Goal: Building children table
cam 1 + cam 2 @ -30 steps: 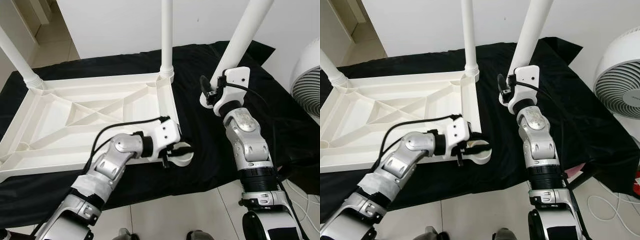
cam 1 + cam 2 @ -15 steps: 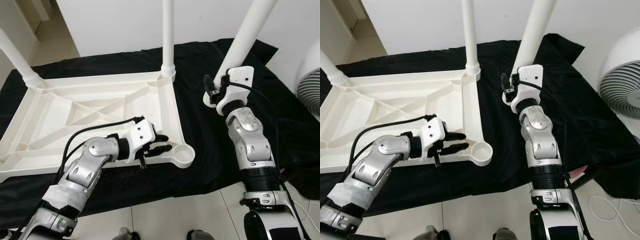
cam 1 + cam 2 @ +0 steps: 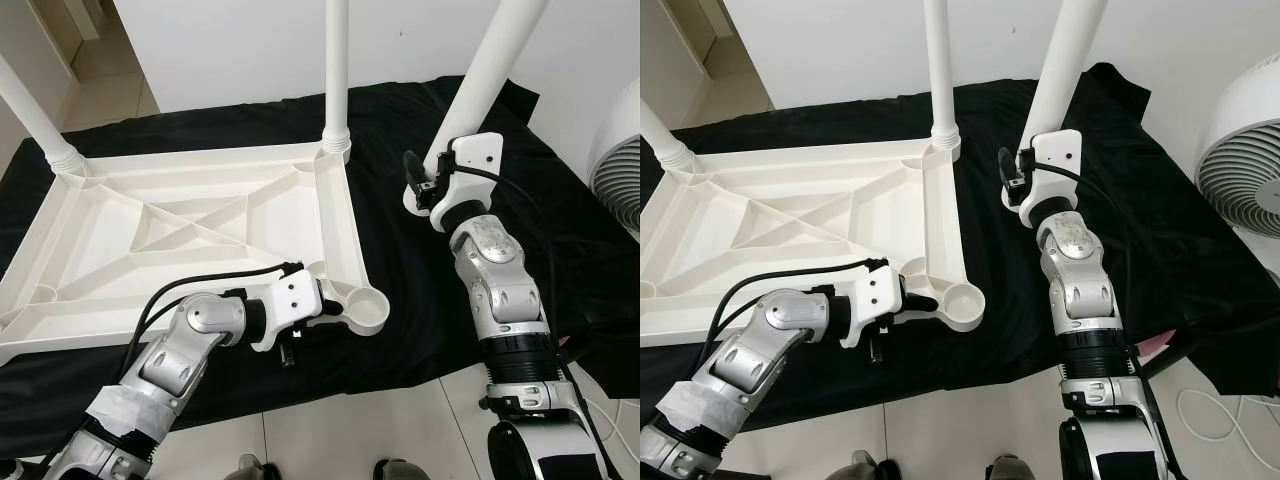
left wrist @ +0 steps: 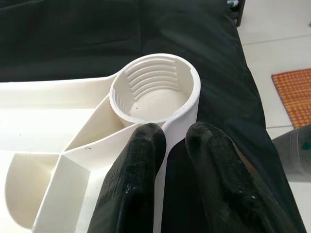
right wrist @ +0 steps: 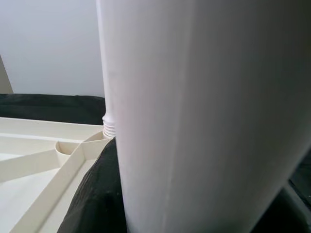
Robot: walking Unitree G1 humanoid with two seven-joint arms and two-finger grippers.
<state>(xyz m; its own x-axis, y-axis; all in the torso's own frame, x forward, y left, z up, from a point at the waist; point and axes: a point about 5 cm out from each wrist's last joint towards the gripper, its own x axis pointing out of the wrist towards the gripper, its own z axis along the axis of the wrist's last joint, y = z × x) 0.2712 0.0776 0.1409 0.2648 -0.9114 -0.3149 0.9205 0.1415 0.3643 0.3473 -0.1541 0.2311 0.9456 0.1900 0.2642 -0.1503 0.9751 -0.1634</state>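
The white plastic table top (image 3: 150,215) lies upside down on a black cloth (image 3: 400,130). Two white legs stand screwed into its far corners (image 3: 336,70) (image 3: 35,120). The near right corner has an empty threaded socket (image 3: 368,308) (image 4: 155,90). My left gripper (image 3: 318,322) sits at the table's near rim just beside that socket, its fingers (image 4: 138,165) pinched over the rim wall. My right gripper (image 3: 420,185) is shut on a loose white leg (image 3: 490,70) (image 5: 194,116), held nearly upright over the cloth to the right of the table.
A white fan (image 3: 620,165) stands at the right edge. Pale tile floor (image 3: 350,430) lies in front of the cloth. A white wall rises behind. A red mat (image 4: 291,90) lies on the floor near the cloth.
My left gripper left the socket, passed open over the table's inside, and now pinches the near rim beside the socket. The right gripper and its leg barely moved.
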